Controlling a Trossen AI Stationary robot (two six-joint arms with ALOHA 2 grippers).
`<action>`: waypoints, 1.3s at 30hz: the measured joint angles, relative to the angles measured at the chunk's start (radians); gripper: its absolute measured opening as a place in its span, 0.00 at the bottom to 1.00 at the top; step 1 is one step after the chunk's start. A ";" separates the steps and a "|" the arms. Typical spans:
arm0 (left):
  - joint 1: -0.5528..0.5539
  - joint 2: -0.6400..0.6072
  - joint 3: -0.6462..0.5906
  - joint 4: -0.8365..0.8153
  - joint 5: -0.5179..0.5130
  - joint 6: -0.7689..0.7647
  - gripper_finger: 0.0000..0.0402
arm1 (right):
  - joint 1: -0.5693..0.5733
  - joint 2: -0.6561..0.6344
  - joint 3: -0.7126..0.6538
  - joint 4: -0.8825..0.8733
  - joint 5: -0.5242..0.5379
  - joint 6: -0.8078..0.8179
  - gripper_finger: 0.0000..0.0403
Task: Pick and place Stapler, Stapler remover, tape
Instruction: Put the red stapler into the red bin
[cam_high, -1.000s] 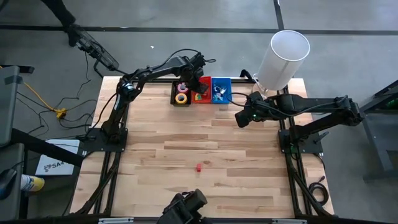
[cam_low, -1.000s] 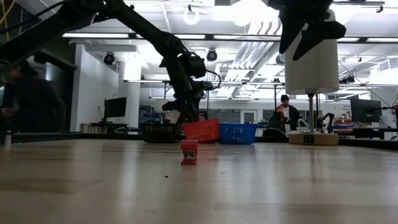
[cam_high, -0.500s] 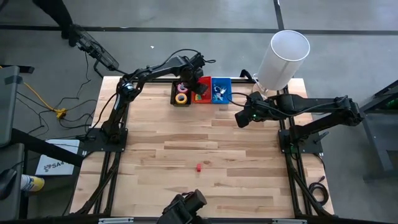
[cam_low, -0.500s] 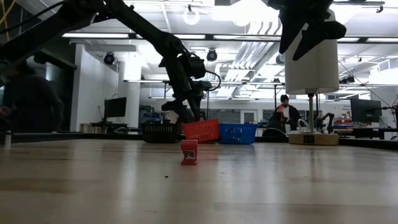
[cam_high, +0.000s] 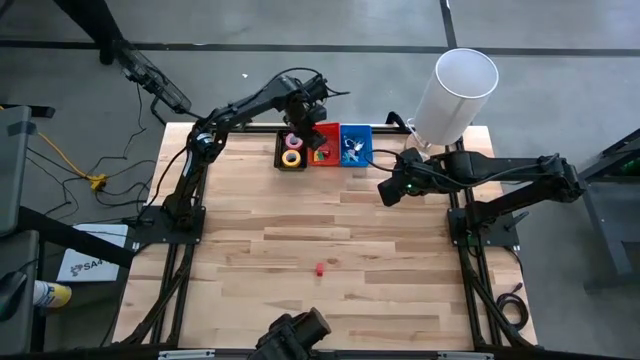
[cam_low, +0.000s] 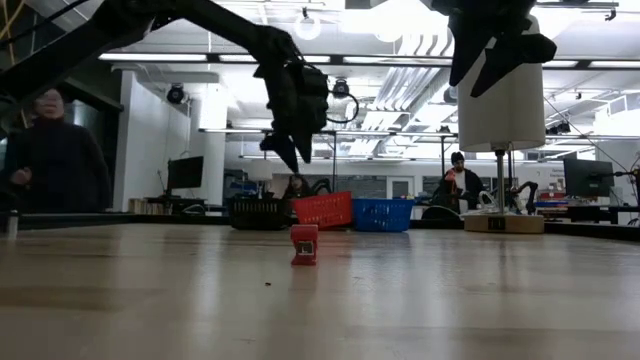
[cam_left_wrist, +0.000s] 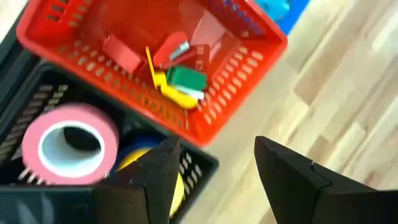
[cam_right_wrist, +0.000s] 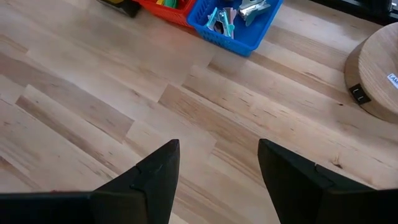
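Observation:
Three baskets stand in a row at the table's far edge. The black basket (cam_high: 291, 150) holds tape: a pink roll (cam_left_wrist: 69, 143) and a yellow roll (cam_high: 291, 158). Small staplers (cam_left_wrist: 171, 68) lie in the red basket (cam_high: 325, 148). Stapler removers (cam_right_wrist: 231, 15) lie in the blue basket (cam_high: 355, 145). One small red stapler (cam_high: 319, 268) stands alone on the table's middle (cam_low: 304, 244). My left gripper (cam_left_wrist: 214, 174) hangs open above the red and black baskets (cam_low: 290, 150), with nothing between its fingers. My right gripper (cam_right_wrist: 217, 180) waits open over the table, right of the baskets (cam_high: 388, 190).
A white lamp shade (cam_high: 455, 88) on a round wooden base (cam_right_wrist: 376, 68) stands at the table's far right corner. Bare wood lies between the baskets and the lone stapler. A person (cam_low: 60, 150) stands beyond the table's left side.
My left gripper has risen from just over the red basket to well above the baskets and has rolled about its own axis. The baskets and the lone red stapler have stayed in place.

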 joint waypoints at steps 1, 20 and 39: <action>0.000 0.000 0.019 -0.031 -0.001 0.009 0.51 | 0.000 0.000 0.000 0.000 -0.001 -0.004 0.52; -0.095 -0.013 0.129 -0.302 0.136 0.320 0.51 | 0.000 0.000 0.000 0.000 -0.052 -0.091 0.52; -0.338 -0.121 0.129 -0.302 0.062 0.267 0.51 | 0.109 0.000 0.000 -0.079 -0.116 -0.054 0.52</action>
